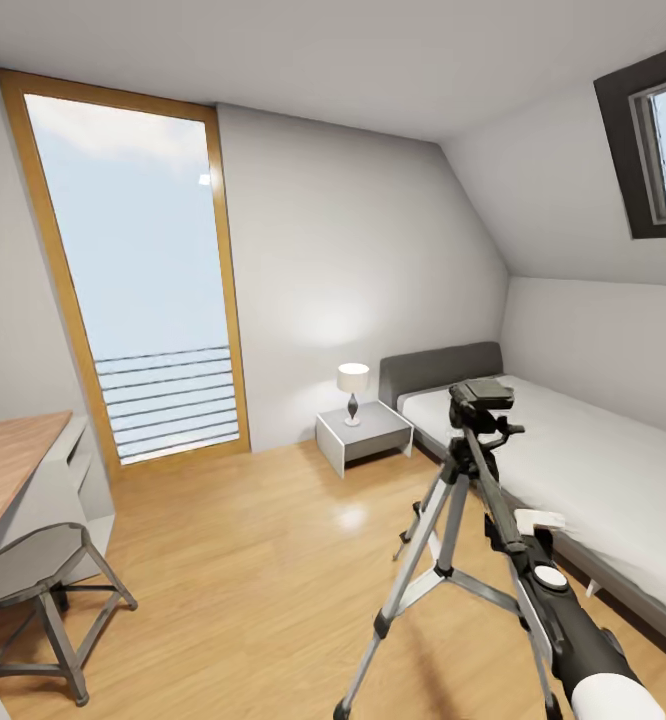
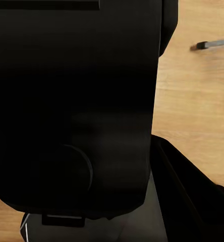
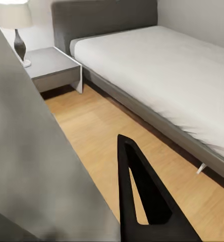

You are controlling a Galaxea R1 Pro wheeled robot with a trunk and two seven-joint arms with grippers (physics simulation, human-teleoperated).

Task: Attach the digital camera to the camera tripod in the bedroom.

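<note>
Bedroom with a light wood floor [image 1: 273, 560], pale grey walls and a sloped ceiling carrying a dark-framed skylight [image 1: 658, 140]. The tripod [image 1: 458, 520] stands on the floor in the head view's lower right, just beside the low grey bed [image 1: 593, 470]; its silver legs spread outward and its black head, with a side handle, sits at the top with a flat plate facing up. Whether anything is mounted on that plate cannot be told for certain; no small black body with a red dot can be made out.

Beyond the tripod, a white nightstand [image 1: 363, 435] stands against the far wall next to the bed's headboard, with a small lamp [image 1: 353, 390] upright on it. A tall wood-framed glass door [image 1: 138, 280] fills the left part of the far wall. At the left edge sit a wooden tabletop [image 1: 8, 460] and a dark round stool [image 1: 38, 590] on the floor in front of it.

The right arm [image 1: 563, 610] reaches up from the lower right corner, passing in front of a tripod leg. In the right wrist view one dark finger of the right end effector [image 3: 142, 196] points toward the floor beside the bed, and a blurred grey shape covers the near side; I cannot tell whether its fingers are apart or together. The left wrist view is mostly blocked by a black body, with wood floor past it; the left end effector's state cannot be told either.
</note>
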